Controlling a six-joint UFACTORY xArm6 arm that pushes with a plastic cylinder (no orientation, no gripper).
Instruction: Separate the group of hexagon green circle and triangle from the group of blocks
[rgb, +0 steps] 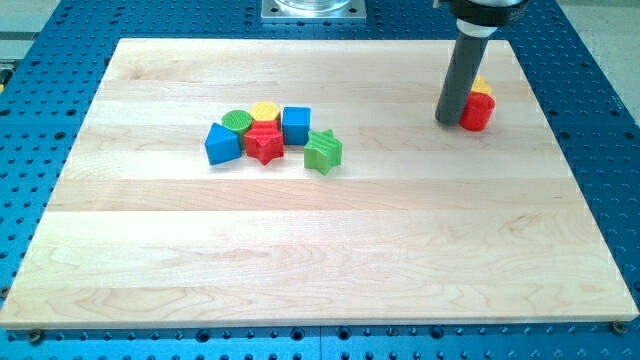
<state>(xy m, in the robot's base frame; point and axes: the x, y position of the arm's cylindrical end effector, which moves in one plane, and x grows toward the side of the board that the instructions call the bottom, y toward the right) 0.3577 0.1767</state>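
A cluster of blocks sits left of the board's centre: a green circle (237, 121), a yellow hexagon (265, 112), a blue cube (296, 125), a red star (264, 143), a blue block with a peaked top (222, 143), and a green star (323, 151) at its right. At the view's upper right my tip (448, 121) rests on the board, touching the left side of a red cylinder (476, 112). A yellow block (481, 87) shows just behind the red cylinder, partly hidden by the rod.
The wooden board (320, 260) lies on a blue perforated table (610, 120). A metal mount (314, 9) stands at the view's top edge. The red cylinder is near the board's right edge.
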